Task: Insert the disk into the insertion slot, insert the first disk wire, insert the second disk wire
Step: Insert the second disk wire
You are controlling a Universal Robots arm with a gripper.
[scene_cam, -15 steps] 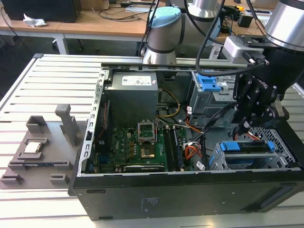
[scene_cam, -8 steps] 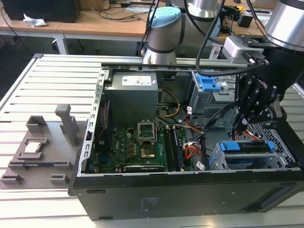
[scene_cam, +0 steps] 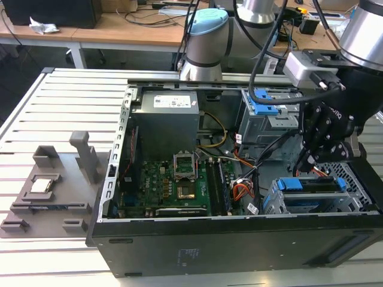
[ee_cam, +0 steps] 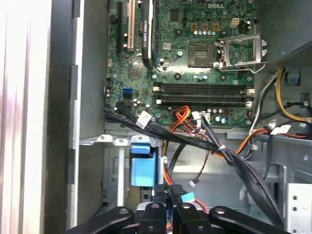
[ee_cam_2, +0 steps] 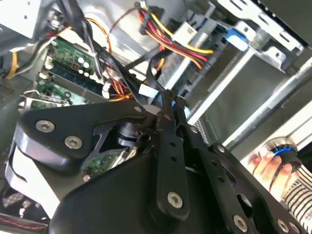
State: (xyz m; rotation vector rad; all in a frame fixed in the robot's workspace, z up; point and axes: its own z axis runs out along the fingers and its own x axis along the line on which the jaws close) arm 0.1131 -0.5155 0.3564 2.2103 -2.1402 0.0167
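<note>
The disk (scene_cam: 308, 184), in its bright blue carrier, lies inside the insertion slot (scene_cam: 275, 203), a perforated silver cage at the exterior view's lower right corner of the open computer case. The carrier's blue end (ee_cam: 144, 165) is also in the first wrist view. My gripper (scene_cam: 306, 162) hangs just above the disk's rear edge. In both wrist views its fingers (ee_cam_2: 168, 105) are pressed together on a black wire connector (ee_cam: 174, 187) with red leads (ee_cam: 187, 197) beside it. I cannot tell which of the two disk wires this is.
The green motherboard (scene_cam: 173, 179), the grey power supply (scene_cam: 164, 119) and a taller grey bay with a blue latch (scene_cam: 263, 110) share the case. A bundle of black cables (ee_cam: 195, 141) runs beside my gripper. A grey parts fixture (scene_cam: 48, 185) sits at the exterior view's left. A person's hand (ee_cam_2: 265, 163) is nearby.
</note>
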